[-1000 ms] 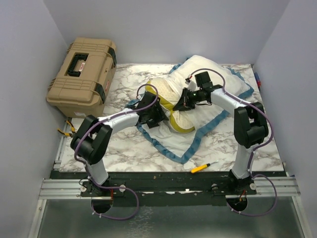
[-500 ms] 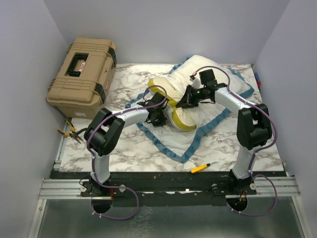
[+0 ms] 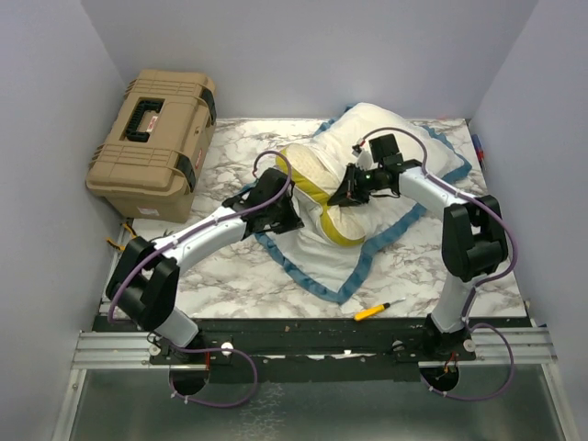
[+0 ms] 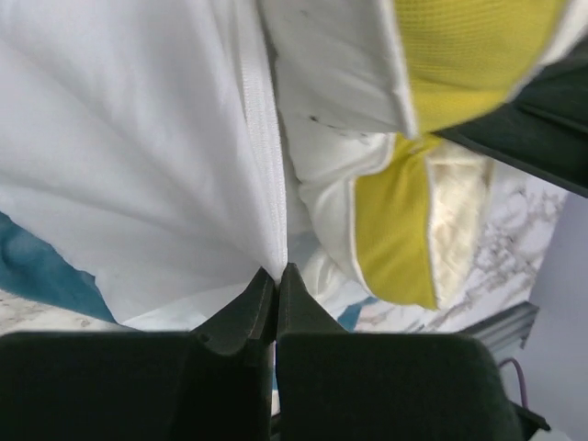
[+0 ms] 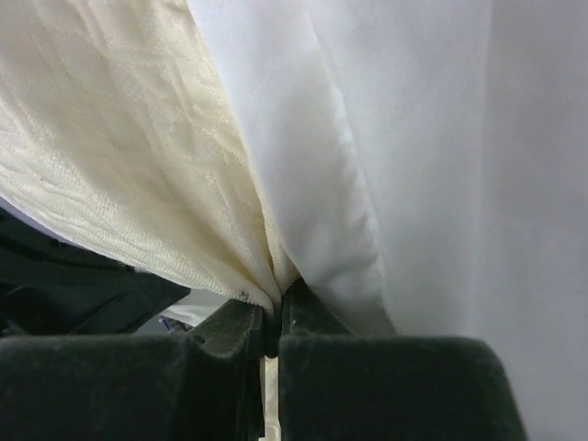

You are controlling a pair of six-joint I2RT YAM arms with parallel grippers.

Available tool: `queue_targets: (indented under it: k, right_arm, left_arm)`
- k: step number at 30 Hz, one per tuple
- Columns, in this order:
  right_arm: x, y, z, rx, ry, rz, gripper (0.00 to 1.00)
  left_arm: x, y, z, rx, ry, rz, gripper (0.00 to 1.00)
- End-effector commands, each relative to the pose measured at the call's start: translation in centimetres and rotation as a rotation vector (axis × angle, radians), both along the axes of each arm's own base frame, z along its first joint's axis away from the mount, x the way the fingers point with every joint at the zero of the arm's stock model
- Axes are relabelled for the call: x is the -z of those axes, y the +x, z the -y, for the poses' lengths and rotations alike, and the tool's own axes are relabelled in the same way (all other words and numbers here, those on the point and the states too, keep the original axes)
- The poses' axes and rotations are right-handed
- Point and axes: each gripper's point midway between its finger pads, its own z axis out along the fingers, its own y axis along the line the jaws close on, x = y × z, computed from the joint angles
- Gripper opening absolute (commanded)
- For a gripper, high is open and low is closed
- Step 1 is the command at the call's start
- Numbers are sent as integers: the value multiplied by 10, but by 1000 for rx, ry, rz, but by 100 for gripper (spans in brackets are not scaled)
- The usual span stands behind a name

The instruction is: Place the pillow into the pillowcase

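The cream quilted pillow, with its mustard-yellow band, lies bunched at mid-table, partly inside the pillowcase. The case is spread out with its white inside up and its blue trim showing. My left gripper sits at the pillow's left side. In the left wrist view it is shut on the stitched white hem of the pillowcase, with the pillow's yellow band just to the right. My right gripper is at the pillow's right side. In the right wrist view it is shut on the cream pillow, with white pillowcase cloth draped beside it.
A tan hard case stands at the back left of the marble table. A yellow-handled screwdriver lies near the front edge. Pliers rest at the left edge. Walls enclose the left, back and right sides.
My left gripper has shut on the pillowcase hem, and the left arm's elbow has swung out to the left and lower. The right gripper stays shut and has barely moved.
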Motion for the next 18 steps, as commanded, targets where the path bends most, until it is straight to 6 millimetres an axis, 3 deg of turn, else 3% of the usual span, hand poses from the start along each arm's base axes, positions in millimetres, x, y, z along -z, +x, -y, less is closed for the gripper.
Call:
queue_targets:
  k: [1, 7, 11, 18]
  right_arm:
    - [2, 12, 1, 58, -12, 44, 0]
    - [-19, 29, -10, 76, 50, 62, 0]
    - [-30, 42, -20, 101, 109, 70, 0]
    - [8, 26, -34, 70, 42, 36, 0]
  left_arm:
    - [-28, -28, 19, 124, -141, 16, 0]
    - [-19, -51, 23, 143, -119, 7, 0]
    - [-22, -63, 39, 192, -136, 1, 0]
    - [-54, -72, 76, 286, -213, 36, 0]
